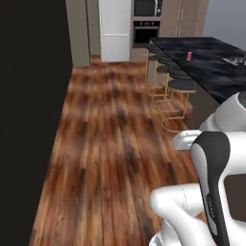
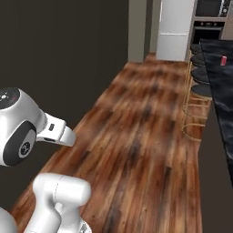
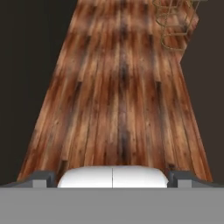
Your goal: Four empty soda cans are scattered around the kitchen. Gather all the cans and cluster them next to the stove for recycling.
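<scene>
One red soda can (image 1: 189,55) stands upright on the black island counter (image 1: 211,67) at the far right; it appears again as a small red soda can (image 2: 223,60) near the counter's (image 2: 223,100) edge. The stove is out of view. My gripper (image 3: 112,177) is open, its two dark fingertips (image 3: 40,177) wide apart with nothing between them. It points along the bare wooden floor (image 3: 122,96), well short of the can.
Gold-framed bar stools (image 1: 178,93) (image 2: 199,93) (image 3: 175,24) line the island's near side. A white fridge (image 1: 115,29) (image 2: 175,27) and a wall oven (image 1: 146,31) stand at the far end. A dark wall (image 1: 29,120) bounds the left. Open floor runs ahead.
</scene>
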You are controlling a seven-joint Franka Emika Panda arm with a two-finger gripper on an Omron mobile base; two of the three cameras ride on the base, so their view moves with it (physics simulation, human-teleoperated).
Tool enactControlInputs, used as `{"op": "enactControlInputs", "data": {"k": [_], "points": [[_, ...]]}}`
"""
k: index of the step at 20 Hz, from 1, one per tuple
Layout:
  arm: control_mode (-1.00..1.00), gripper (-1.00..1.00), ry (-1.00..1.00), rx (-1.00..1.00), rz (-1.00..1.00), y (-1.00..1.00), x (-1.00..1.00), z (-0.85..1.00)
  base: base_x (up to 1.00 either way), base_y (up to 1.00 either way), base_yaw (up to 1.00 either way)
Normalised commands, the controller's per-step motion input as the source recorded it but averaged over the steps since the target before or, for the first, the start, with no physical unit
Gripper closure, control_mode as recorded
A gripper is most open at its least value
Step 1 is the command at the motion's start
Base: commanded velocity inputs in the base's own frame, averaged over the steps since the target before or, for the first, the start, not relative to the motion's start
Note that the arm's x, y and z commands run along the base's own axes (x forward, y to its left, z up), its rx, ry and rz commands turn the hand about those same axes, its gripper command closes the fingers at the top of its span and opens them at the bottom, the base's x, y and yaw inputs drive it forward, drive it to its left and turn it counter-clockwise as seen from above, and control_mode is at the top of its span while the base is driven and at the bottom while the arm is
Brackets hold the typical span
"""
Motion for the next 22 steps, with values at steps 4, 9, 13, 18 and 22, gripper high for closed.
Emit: {"op": "enactControlInputs", "data": {"k": [4, 9, 13, 18, 22], "points": [[1.0, -1.0, 0.0, 0.0, 0.0, 0.0, 0.0, 0.0, 1.0, 0.45, -0.13], [1.0, -1.0, 0.0, 0.0, 0.0, 0.0, 0.0, 0.0, 1.0, 0.42, -0.09], [1.0, -1.0, 0.0, 0.0, 0.0, 0.0, 0.0, 0.0, 1.0, 0.3, -0.04], [1.0, -1.0, 0.0, 0.0, 0.0, 0.0, 0.0, 0.0, 0.97, 0.29, -0.12], [1.0, -1.0, 0.0, 0.0, 0.0, 0.0, 0.0, 0.0, 0.9, 0.29, -0.17]]}}
